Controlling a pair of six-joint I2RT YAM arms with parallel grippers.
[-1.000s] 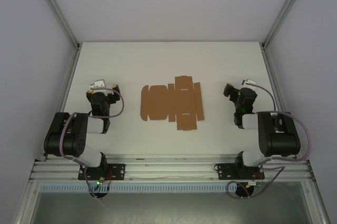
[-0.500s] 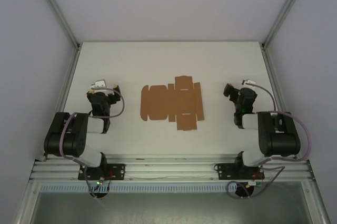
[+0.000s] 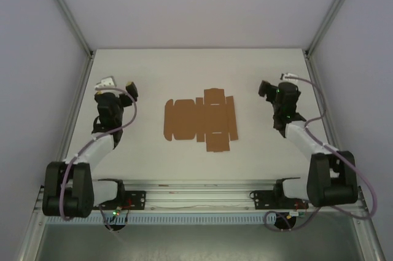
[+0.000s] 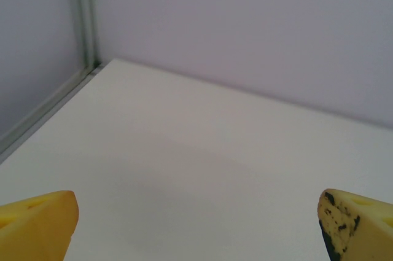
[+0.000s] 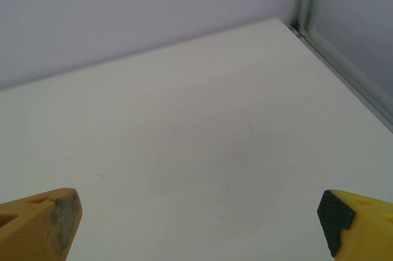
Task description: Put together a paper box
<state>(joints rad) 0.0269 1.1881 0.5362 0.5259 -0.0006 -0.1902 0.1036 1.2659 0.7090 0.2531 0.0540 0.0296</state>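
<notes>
A white table (image 3: 153,64) sits enclosed by pale lilac walls (image 3: 202,3) and aluminium corner posts (image 3: 64,6).

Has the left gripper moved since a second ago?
Yes. The left gripper has mostly risen, with hardly any level shift relative to the unmoved flat paper box.

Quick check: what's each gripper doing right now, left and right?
Left gripper: open, holding nothing.
Right gripper: open, holding nothing.
</notes>
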